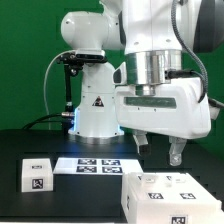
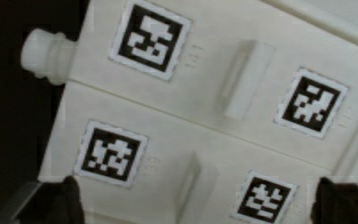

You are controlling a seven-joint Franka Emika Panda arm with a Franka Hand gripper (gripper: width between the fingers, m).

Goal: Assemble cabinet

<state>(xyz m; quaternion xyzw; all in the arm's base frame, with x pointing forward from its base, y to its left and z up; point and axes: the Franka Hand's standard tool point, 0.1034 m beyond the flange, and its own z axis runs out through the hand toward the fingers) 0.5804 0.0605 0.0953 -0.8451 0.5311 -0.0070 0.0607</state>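
Note:
The white cabinet lies at the front of the exterior view's right, with black-and-white tags on its top face. A smaller white tagged part lies apart on the exterior view's left. My gripper hangs just above the cabinet, open and empty. In the wrist view the cabinet fills the picture, showing several tags, panel seams and a small knob at one edge. My gripper hovers over it, and one dark fingertip shows at each lower corner of the view without touching it.
The marker board lies flat on the black table in front of the arm's white base. A dark stand with cables rises behind on the exterior view's left. The backdrop is green.

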